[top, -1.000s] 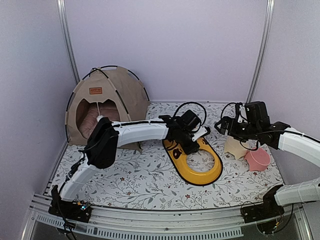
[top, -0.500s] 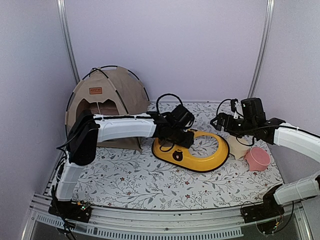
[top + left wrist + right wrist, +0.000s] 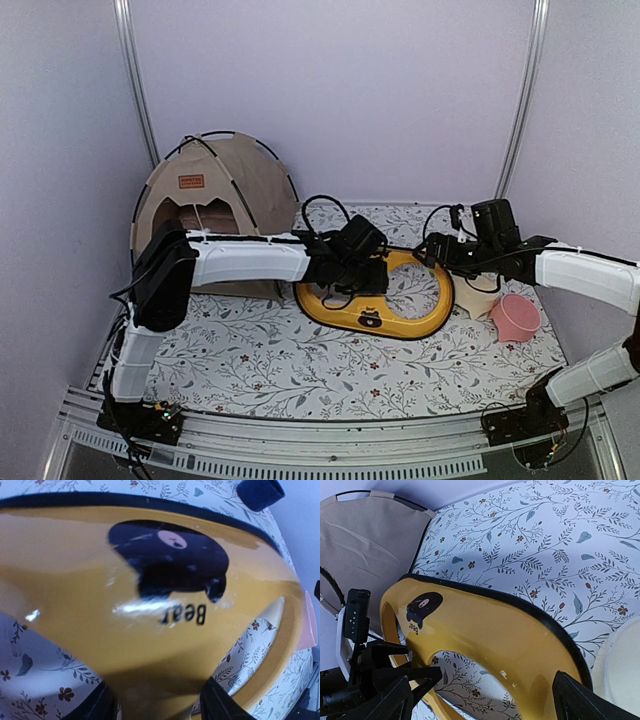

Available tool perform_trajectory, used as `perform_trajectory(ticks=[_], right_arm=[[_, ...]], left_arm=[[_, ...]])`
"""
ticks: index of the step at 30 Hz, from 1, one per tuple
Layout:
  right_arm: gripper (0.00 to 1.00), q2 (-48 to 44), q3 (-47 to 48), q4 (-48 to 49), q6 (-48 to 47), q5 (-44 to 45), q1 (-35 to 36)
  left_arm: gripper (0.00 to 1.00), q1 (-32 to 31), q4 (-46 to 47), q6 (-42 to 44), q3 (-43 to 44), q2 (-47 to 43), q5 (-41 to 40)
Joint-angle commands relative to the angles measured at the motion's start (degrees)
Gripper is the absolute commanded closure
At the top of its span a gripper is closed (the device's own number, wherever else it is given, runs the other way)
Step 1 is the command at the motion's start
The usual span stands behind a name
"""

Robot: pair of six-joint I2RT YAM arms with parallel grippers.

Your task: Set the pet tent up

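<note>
Pet tent (image 3: 250, 180) stands upright at the bench's (image 3: 270, 350) far-left corner, domed, crossed black poles (image 3: 199, 139) in place, arched doorway facing the near edge, lower front partly hidden behind the left arm. It has not shifted over the last second. The yellow bowl stand (image 3: 325, 302) is what changed: a second ago it lay right of centre with its long axis running near-to-far, then it was lifted and tilted. Now it sits crosswise around the bench's middle, its left end closer to the tent's front corner but not touching it. Left pincer (image 3: 362, 282) is down on the stand's middle bar. The left wrist view shows the bar between the fingers (image 3: 100, 705), bear logo just ahead, but can't tell if it's clamped or letting go. Right pincer (image 3: 432, 250) has moved in toward the stand's far-right end and hangs above it, spread wide, gripping nothing. Pale cream item (image 3: 475, 300) and pink cup (image 3: 515, 318) sit untouched near the right edge. Judgement: the tent itself looks done, and the work is now placing accessories by it. The stand is roughly parked, so releasing it is probably the step in hand.
</note>
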Motion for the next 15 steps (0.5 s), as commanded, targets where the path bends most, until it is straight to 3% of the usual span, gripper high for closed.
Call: perform_trajectory(ticks=[1, 7, 15], right_arm=[[0.01, 1.5, 1.1, -0.15, -0.97, -1.36, -0.07], [0.01, 3.22, 2.07, -1.49, -1.65, -0.26, -0.13], [0.01, 2.95, 1.32, -3.14, -0.86, 2.74, -0.78]], left_arm=[[0.4, -0.14, 1.4, -7.09, -1.04, 1.15, 2.26], [0.28, 1.12, 4.19, -6.53, -2.3, 0.53, 3.54], [0.19, 2.56, 7.82, -2.61, -6.31, -3.32, 3.63]])
